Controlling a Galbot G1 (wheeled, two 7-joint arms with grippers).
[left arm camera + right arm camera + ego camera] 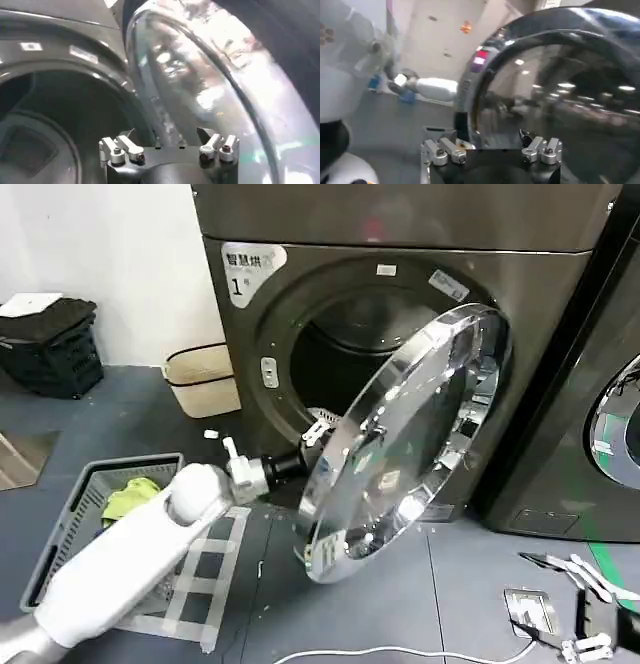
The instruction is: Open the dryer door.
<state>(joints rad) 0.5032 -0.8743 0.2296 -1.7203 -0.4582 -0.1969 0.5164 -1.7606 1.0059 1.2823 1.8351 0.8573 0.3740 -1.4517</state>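
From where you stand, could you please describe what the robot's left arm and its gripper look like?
The left arm is a thick, smooth white tube with a rounded white joint, then a silver collar and black wrist. The left gripper has a black body with silver metal linkages and screws.

A grey basket (85, 494) holding a green cloth (130, 496) sits on the floor near a black crate (50, 354).

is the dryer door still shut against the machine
No, the dryer door stands swung out from the drum opening, with the left claw at its rim.
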